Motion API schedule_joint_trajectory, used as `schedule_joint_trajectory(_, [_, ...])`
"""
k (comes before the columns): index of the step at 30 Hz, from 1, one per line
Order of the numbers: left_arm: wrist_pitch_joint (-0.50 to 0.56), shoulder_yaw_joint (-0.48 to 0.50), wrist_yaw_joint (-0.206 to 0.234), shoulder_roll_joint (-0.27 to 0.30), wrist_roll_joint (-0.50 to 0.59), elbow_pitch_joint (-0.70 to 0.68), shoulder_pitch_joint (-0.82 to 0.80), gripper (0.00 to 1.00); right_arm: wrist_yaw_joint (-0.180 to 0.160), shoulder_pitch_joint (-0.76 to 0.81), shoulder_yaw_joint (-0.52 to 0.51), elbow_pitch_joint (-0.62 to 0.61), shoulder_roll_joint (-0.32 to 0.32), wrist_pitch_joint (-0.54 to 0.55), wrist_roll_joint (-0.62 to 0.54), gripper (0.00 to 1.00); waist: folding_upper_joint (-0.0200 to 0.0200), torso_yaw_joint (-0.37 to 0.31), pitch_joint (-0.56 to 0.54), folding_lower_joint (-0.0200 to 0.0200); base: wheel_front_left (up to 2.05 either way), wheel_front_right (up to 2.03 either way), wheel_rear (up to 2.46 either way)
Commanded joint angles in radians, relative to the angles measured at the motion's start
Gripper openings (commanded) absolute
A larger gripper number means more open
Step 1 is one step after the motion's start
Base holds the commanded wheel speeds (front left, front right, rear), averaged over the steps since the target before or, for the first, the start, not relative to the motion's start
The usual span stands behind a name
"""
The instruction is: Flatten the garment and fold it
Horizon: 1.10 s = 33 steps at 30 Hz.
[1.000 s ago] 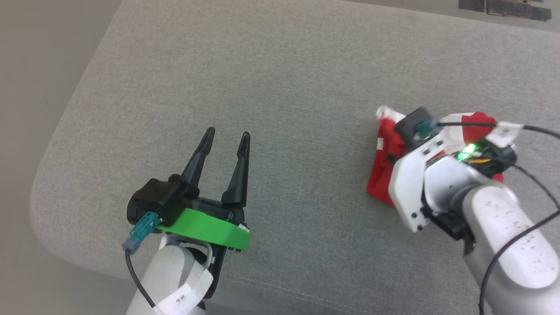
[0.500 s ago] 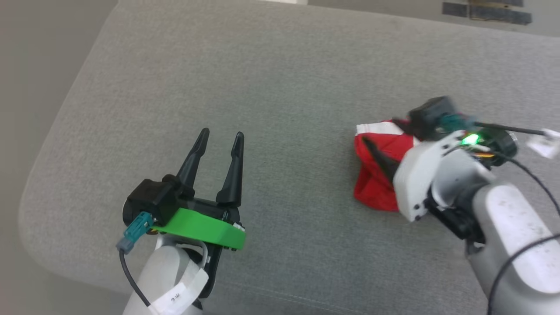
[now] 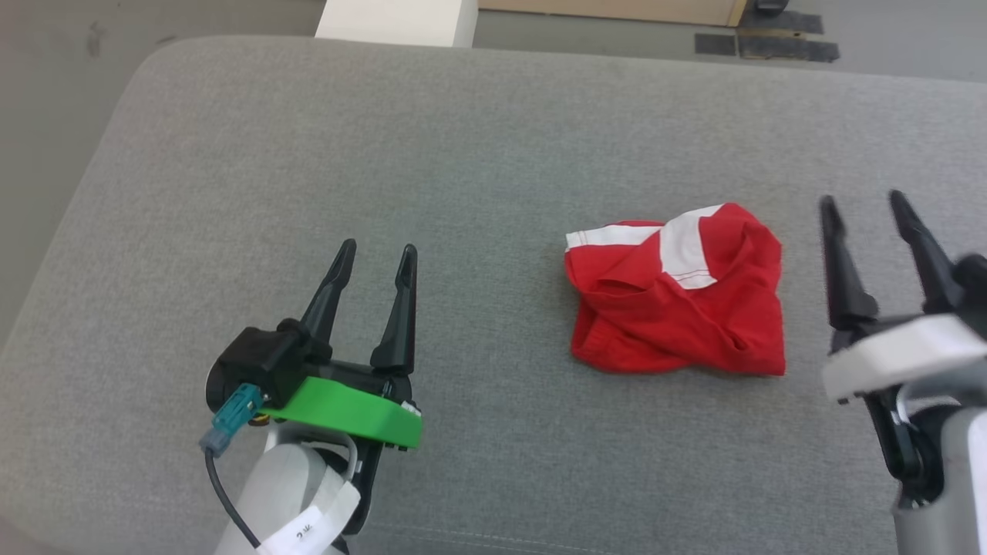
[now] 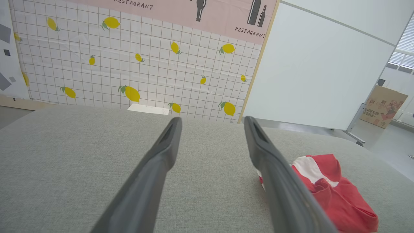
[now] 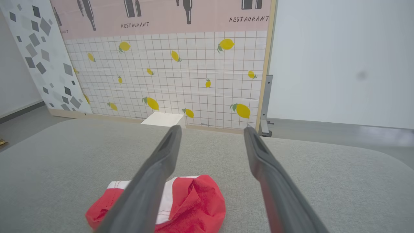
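The left end effector (image 3: 380, 247) hovers empty, fingers apart. The right end effector (image 3: 860, 199) has released the garment (image 3: 678, 308) and drawn back beside it, fingers apart too. Between them, on the grey cushion (image 3: 463, 139), the garment lies as a crumpled red heap with a white stripe on top. I judge that the flattening is still to do.
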Motion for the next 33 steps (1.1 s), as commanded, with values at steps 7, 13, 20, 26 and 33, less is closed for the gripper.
schedule_joint_trajectory(7, [-0.004, 0.031, -0.001, -0.002, 0.014, -0.007, 0.051, 1.0, 0.003, 0.122, -0.056, 0.025, 0.032, -0.204, 0.0, 1.0, 0.0, -0.051, -0.047, 0.0, 0.0, 0.0, 0.0])
schedule_joint_trajectory(13, [-0.004, 0.055, -0.001, -0.002, 0.02, -0.013, 0.092, 1.0, 0.003, 0.224, -0.034, 0.037, 0.034, -0.255, 0.003, 1.0, 0.0, -0.079, -0.078, 0.0, 0.0, 0.0, 0.0])
schedule_joint_trajectory(20, [-0.004, 0.072, -0.001, -0.002, 0.026, -0.023, 0.118, 1.0, 0.003, 0.262, -0.018, 0.046, 0.033, -0.262, 0.007, 1.0, 0.0, -0.094, -0.081, 0.0, 0.0, 0.0, 0.0])
schedule_joint_trajectory(26, [-0.004, 0.06, 0.0, -0.002, 0.023, -0.025, 0.109, 1.0, 0.003, 0.221, 0.008, 0.052, 0.006, -0.214, 0.069, 1.0, 0.0, -0.083, -0.068, 0.0, 0.0, 0.0, 0.0])
schedule_joint_trajectory(33, [-0.004, 0.042, -0.001, -0.002, 0.025, -0.025, 0.084, 1.0, 0.003, 0.08, -0.041, 0.16, 0.033, 0.225, 0.634, 1.0, 0.0, -0.059, -0.031, 0.0, 0.0, 0.0, 0.0])
